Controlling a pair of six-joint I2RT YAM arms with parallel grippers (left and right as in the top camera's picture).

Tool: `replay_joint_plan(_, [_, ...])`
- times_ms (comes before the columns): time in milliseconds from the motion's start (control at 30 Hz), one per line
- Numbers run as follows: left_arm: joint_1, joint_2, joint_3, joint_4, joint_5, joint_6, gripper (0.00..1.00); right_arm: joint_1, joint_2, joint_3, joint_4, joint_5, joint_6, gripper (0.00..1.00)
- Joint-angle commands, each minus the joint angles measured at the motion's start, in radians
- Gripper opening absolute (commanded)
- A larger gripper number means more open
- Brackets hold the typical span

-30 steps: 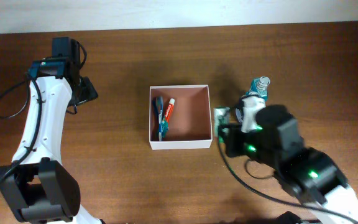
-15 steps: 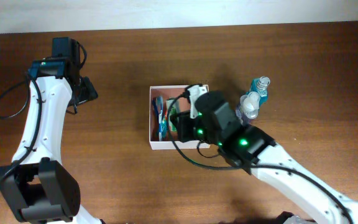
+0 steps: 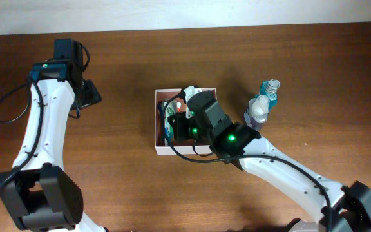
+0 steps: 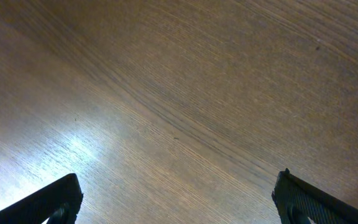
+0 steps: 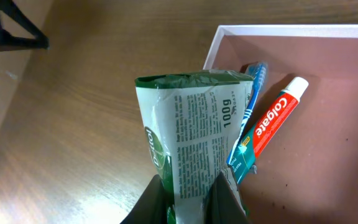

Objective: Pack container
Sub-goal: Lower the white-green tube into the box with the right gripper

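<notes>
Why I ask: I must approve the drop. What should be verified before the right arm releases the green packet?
1. Right gripper shut on the green packet: ok.
2. Packet above the container, judged from overhead: ok.
3. Packet's far end clear of the container's rim: cannot tell; the wrist view shows it overlapping the edge.
4. Bare floor left beside the toothpaste and toothbrush: ok.
5. Left gripper open, well away from the container: ok.
</notes>
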State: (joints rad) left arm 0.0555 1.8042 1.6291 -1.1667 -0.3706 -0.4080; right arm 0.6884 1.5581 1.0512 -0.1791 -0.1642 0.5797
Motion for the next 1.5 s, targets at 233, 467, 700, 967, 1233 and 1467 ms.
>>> replay_joint_plan(233, [0.002, -0.004, 0.008, -0.001, 0.002, 0.005, 0.99, 0.006, 0.084, 0.021, 0.031, 0.018, 0.006, 0.12])
replay_joint_plan(467, [0.002, -0.004, 0.008, -0.001, 0.002, 0.005, 0.99, 0.006, 0.131, 0.021, 0.031, 0.045, 0.006, 0.12])
replay_joint_plan(700, [0.002, -0.004, 0.008, -0.001, 0.002, 0.005, 0.99, 0.006, 0.186, 0.021, 0.044, 0.045, 0.006, 0.12])
replay_joint_plan(967, [0.002, -0.004, 0.008, -0.001, 0.002, 0.005, 0.99, 0.006, 0.224, 0.021, 0.063, 0.048, 0.006, 0.12])
replay_joint_plan(1233, [0.002, -0.004, 0.008, -0.001, 0.002, 0.005, 1.0, 0.006, 0.235, 0.021, 0.072, 0.048, 0.006, 0.12])
replay_joint_plan(1467, [0.002, -0.004, 0.008, -0.001, 0.002, 0.005, 0.99, 0.006, 0.235, 0.021, 0.091, 0.048, 0.033, 0.12])
